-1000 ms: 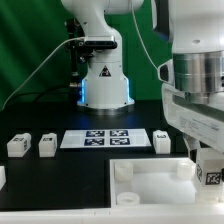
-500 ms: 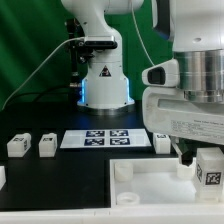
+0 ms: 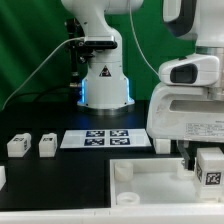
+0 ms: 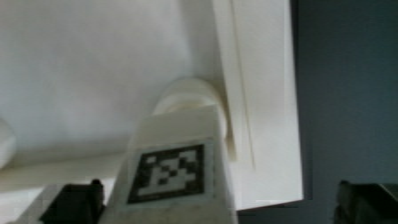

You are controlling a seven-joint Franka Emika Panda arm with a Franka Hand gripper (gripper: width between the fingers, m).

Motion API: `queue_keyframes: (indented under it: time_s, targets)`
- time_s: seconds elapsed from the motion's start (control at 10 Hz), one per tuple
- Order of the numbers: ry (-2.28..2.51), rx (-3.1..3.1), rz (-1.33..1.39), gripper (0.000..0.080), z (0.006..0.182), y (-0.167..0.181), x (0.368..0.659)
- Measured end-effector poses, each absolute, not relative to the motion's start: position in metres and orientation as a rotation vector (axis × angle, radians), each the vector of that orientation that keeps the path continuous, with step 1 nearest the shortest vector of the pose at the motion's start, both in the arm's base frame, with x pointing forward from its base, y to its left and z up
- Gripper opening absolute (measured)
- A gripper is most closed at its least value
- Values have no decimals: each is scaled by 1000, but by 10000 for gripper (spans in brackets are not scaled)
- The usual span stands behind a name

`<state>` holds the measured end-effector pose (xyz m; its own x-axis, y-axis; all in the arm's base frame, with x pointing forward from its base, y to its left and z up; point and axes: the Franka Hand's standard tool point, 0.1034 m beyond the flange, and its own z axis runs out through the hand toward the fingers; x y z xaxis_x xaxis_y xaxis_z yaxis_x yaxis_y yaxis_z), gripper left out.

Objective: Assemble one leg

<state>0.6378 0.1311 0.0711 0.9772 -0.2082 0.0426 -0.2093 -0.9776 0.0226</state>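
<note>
The black tabletop [image 3: 60, 185] carries the white panel [image 3: 150, 188] along the bottom right of the frame, and with its edge running just beside the work, I judge my free room is upward and to the left. My claw [image 4: 222, 203] hangs at the far right with its fingertips [image 4: 79, 200] spread. Gaps show on either side of the leg [image 3: 209, 166], which stands tag-outward at the panel's right corner, presumably for its socket; I can't tell if it's seated.

Tool [image 4: 217, 203] vertical, downward, fingers [image 4: 71, 203] wide apart.
</note>
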Motion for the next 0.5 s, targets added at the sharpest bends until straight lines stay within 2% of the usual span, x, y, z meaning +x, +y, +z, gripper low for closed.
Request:
queue_keyframes:
  time_s: [0.2, 0.3, 0.4, 0.5]
  targets:
    - [-326, 3097, 62, 411, 71, 131, 638]
    - [-538, 3069, 61, 411, 71, 128, 638]
    - [-684, 3039, 63, 292, 71, 126, 638]
    - [-730, 3028, 63, 292, 71, 126, 638]
